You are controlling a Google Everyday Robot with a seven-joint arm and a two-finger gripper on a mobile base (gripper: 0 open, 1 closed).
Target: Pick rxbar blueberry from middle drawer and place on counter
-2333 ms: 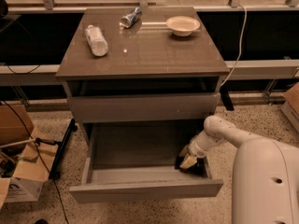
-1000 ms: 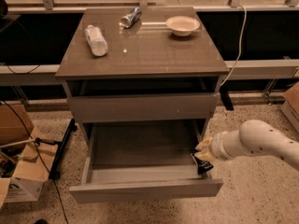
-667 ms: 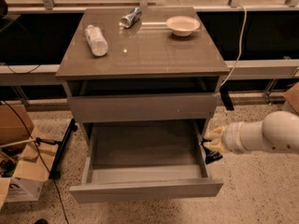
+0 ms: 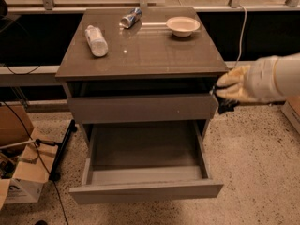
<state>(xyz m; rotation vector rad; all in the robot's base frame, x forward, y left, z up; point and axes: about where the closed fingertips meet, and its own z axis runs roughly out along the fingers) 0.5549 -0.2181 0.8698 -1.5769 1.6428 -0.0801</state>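
The middle drawer is pulled open below the cabinet and its grey floor is bare. My gripper is at the cabinet's right side, level with the counter's front right corner. It is shut on the rxbar blueberry, a small dark piece that shows just under the yellowish fingers. The bar hangs in the air beside the upper drawer front, outside the drawer.
On the counter lie a clear plastic bottle at the left, a crushed can at the back and a pale bowl at the back right. Cardboard boxes and a black stand sit on the floor at left.
My gripper has lifted out of the drawer's front right corner with the dark bar and risen to counter height at the cabinet's right side. The drawer is now bare.
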